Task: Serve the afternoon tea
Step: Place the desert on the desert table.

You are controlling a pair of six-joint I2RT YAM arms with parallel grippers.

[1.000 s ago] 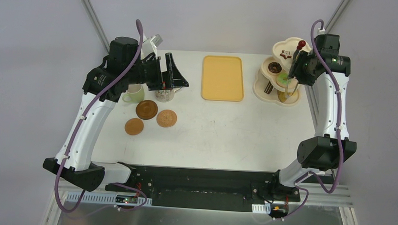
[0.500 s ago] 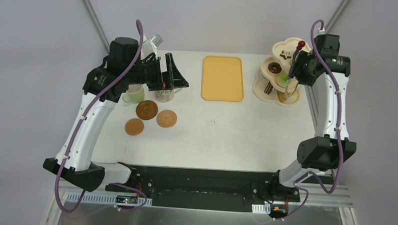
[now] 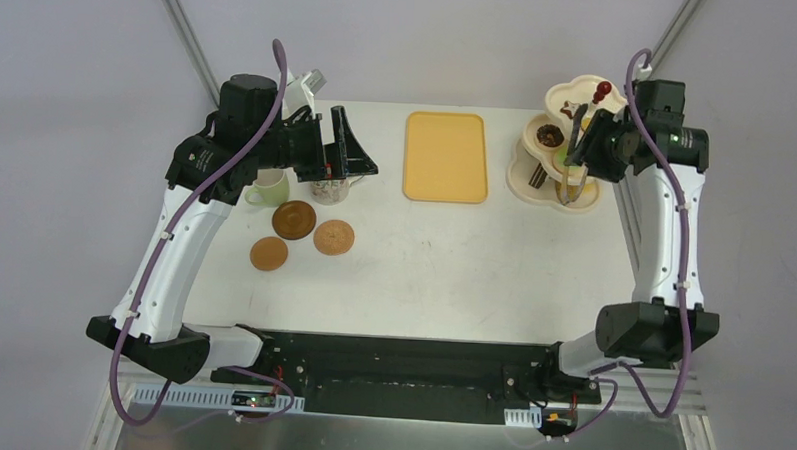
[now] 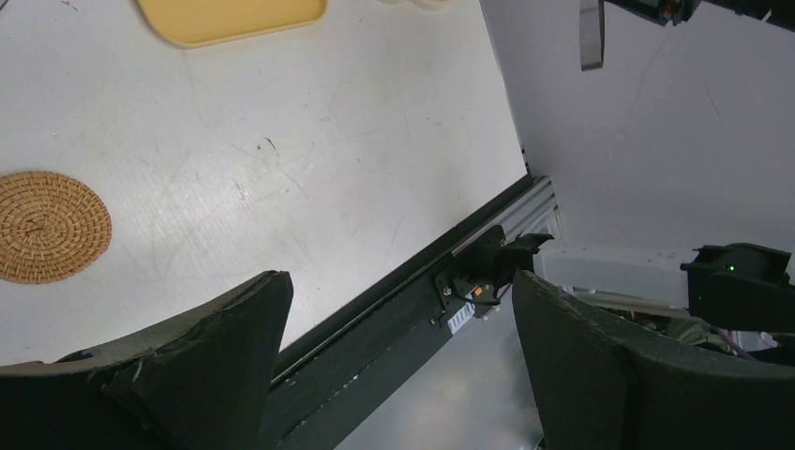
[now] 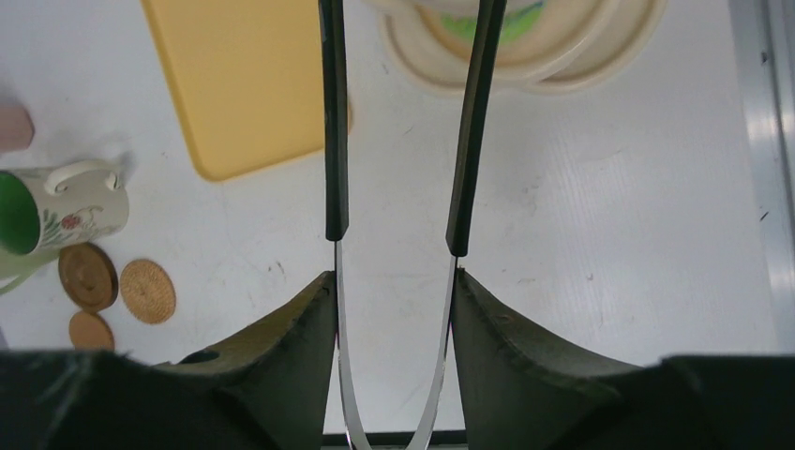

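Top external view puts our right gripper (image 5: 394,277), clamped on the tongs (image 5: 333,141), over the stand (image 3: 521,184) at the table's (image 3: 453,267) far right corner. The tongs' length points at its pastries (image 3: 550,135). Our left gripper (image 4: 401,281) gapes wide above the mugs (image 3: 268,188) far left, with the tray (image 3: 445,157) between them.

Yellow tray (image 3: 446,157) flat on white table (image 3: 453,277), far centre; black tongs (image 5: 334,141) to its right, seemingly aloft.
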